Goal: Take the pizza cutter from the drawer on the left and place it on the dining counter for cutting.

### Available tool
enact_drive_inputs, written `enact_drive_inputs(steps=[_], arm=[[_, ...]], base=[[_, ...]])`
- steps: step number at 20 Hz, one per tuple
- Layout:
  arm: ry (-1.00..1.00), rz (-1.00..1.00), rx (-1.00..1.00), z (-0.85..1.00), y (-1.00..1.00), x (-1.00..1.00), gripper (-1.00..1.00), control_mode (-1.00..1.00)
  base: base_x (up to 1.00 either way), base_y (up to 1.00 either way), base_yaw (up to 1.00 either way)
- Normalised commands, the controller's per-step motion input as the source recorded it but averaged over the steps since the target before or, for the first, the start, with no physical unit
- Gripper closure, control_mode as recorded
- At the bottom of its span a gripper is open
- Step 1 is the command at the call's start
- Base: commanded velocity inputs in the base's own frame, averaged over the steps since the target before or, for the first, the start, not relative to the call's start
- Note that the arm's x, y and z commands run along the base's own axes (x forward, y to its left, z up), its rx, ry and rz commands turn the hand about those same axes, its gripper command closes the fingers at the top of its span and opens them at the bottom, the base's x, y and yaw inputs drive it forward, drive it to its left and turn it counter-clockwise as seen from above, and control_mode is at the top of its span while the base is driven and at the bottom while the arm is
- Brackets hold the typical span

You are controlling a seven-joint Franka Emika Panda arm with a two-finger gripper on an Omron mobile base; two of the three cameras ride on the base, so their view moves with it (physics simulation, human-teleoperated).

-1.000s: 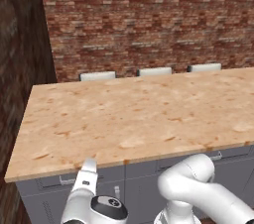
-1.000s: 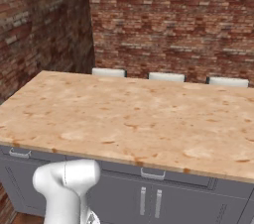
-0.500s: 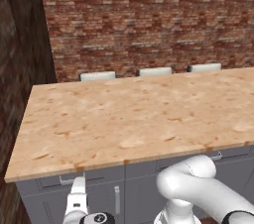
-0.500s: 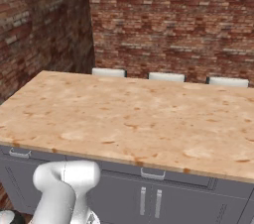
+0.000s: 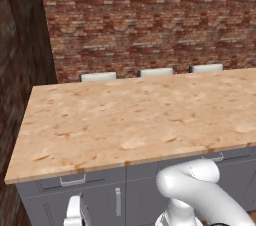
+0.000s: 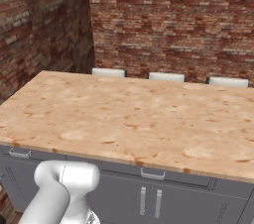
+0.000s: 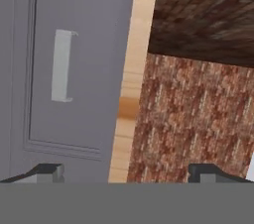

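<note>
Low at the near left corner of the dining counter [image 5: 130, 120], the gripper [image 7: 126, 173] faces the closed drawer [image 7: 74, 64], its two dark fingertips [image 7: 47, 171] set wide apart with nothing between them. In the rolled hand view the drawer's short silver bar handle [image 7: 62, 65] lies ahead of the left fingertip, and the counter's tan edge runs between the fingertips, with brick beyond it. In the left base view the drawer front [image 5: 72, 180] sits directly under the counter's near lip, shut, so the pizza cutter cannot be seen. Below it hang grey doors [image 5: 107, 202] with vertical handles. Three pale chair backs [image 5: 98, 76] line the counter's far edge, before the brick wall [image 5: 150, 20]. Another brick wall [image 6: 39, 25] closes the left side, leaving a narrow gap beside the counter's left end. The wide slab top lies bare.
</note>
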Motion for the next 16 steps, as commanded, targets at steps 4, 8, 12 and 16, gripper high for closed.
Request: enact_drive_inputs(steps=[4, 8, 12, 16], arm=[[-0.27, 0.00, -0.11, -0.06, 0.00, 0.15, -1.00, -1.00], [-0.09, 0.00, 0.00, -0.03, 0.00, 0.26, -1.00, -1.00], [-0.01, 0.00, 0.00, -0.11, 0.00, 0.33, -1.00, -1.00], [0.00, 0.00, 0.00, -0.10, 0.00, 0.17, -1.00, -1.00]], base=[[0.00, 0.00, 0.00], [0.00, 0.00, 0.00], [0.00, 0.00, 0.00], [0.00, 0.00, 0.00]])
